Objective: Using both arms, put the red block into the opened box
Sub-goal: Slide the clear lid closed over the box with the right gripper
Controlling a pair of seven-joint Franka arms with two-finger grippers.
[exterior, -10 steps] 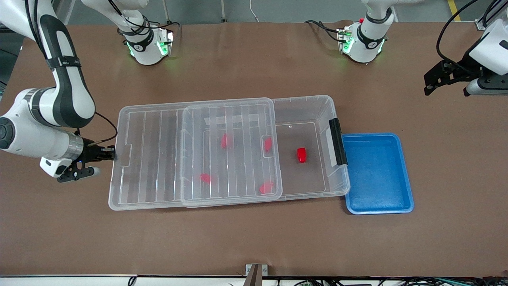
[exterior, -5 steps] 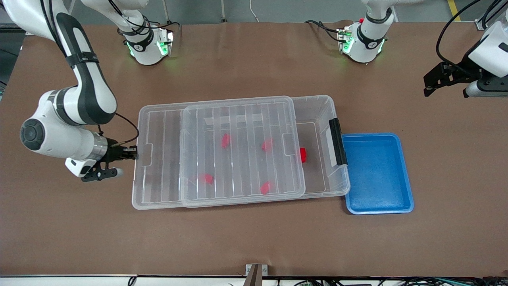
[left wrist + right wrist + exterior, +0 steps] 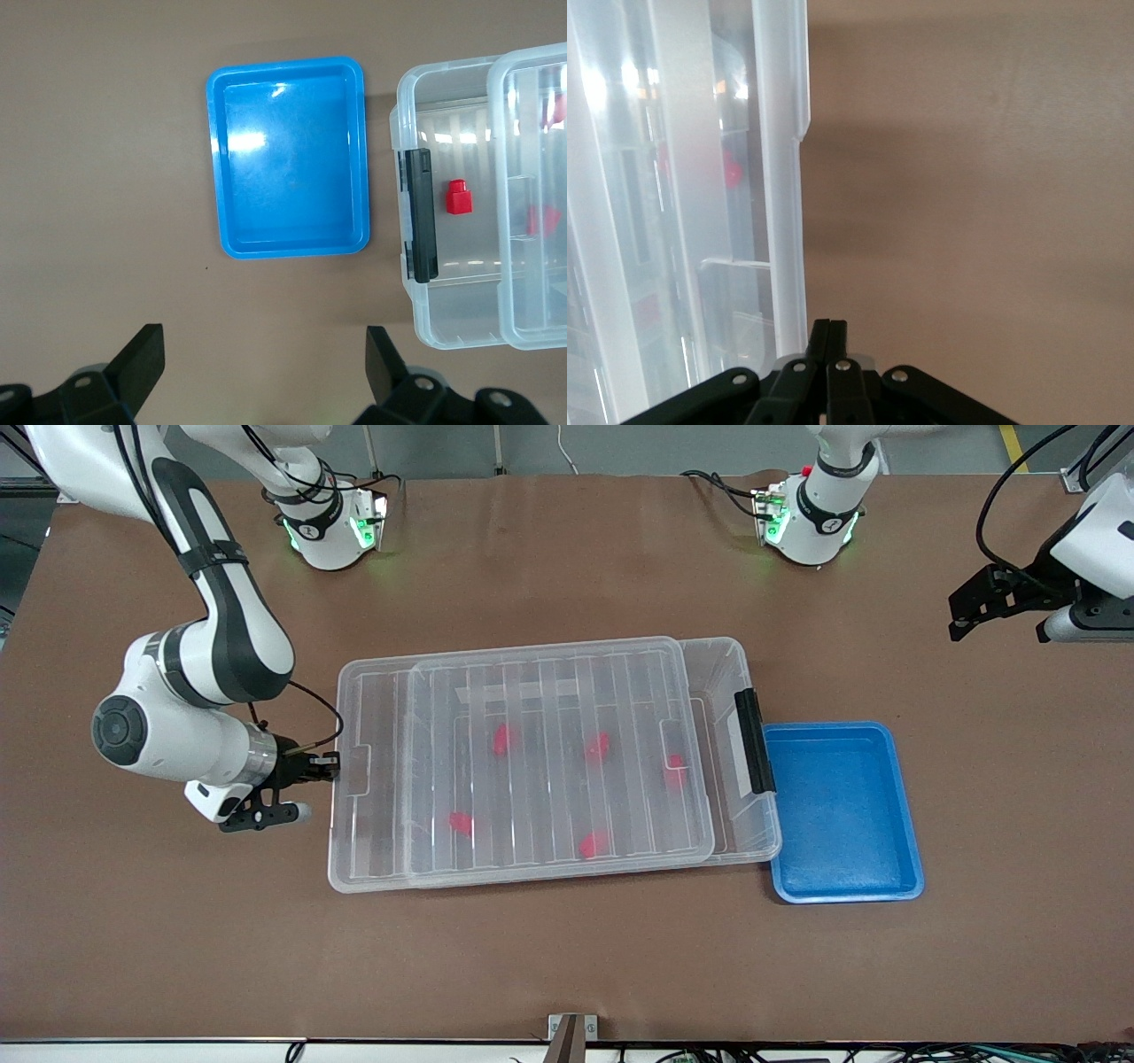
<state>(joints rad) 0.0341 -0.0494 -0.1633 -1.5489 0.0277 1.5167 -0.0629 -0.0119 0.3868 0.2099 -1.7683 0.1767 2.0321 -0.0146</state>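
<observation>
Lid (image 3: 549, 757) slid further over the box (image 3: 749, 828) (nearly covering it), pushed endwise by the closed right gripper (image 3: 330, 764); left gripper (image 3: 961, 615) waits open.

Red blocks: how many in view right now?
5, all in the box, seen through its lid: two farther from the front camera, two nearer, one toward the handle end. None looks hidden.

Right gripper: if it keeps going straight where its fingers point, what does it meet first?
The table. The right gripper, fingers shut, points mostly down and sits right at the lid's end edge; contact itself is hard to confirm. Past that edge lie the box and the red blocks under the lid.
</observation>
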